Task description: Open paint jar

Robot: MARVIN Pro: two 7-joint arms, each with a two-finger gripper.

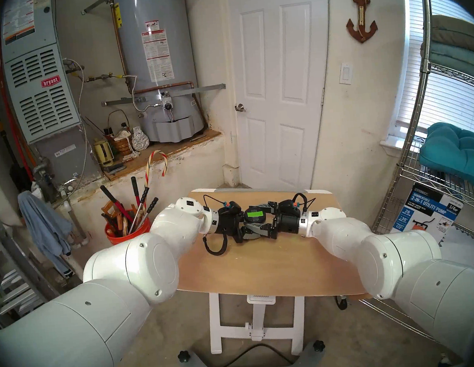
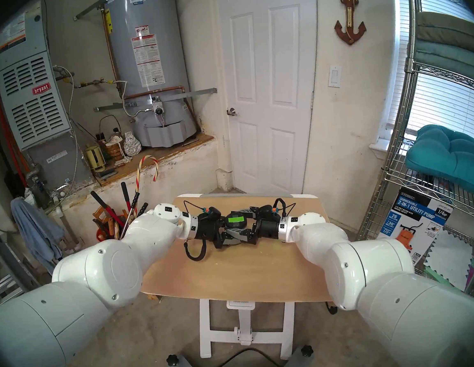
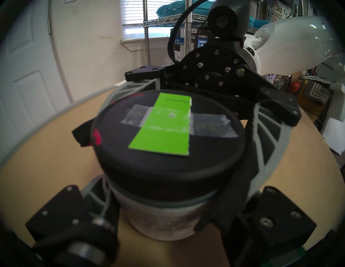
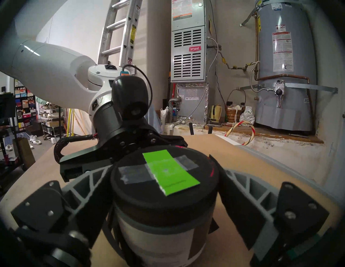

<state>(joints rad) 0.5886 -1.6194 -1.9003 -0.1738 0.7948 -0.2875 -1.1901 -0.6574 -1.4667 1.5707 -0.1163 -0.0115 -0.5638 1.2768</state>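
The paint jar (image 1: 254, 218) stands upright on the wooden table (image 1: 251, 266), mid-far. It has a black lid (image 3: 168, 149) with a green strip (image 3: 164, 125) and a white-grey label (image 4: 155, 240). The lid sits on the jar. My left gripper (image 1: 251, 221) comes in from the left, and its fingers (image 3: 100, 197) are closed low on the jar's body. My right gripper (image 1: 259, 218) comes in from the right, and its fingers (image 4: 87, 184) clasp the lid's sides. The paint inside is hidden.
An orange bucket of tools (image 1: 120, 234) stands on the floor left of the table. A wire shelf (image 1: 440, 167) and a pump box (image 1: 427, 213) stand to the right. A black cable loop (image 1: 215, 246) hangs from my left wrist onto the table.
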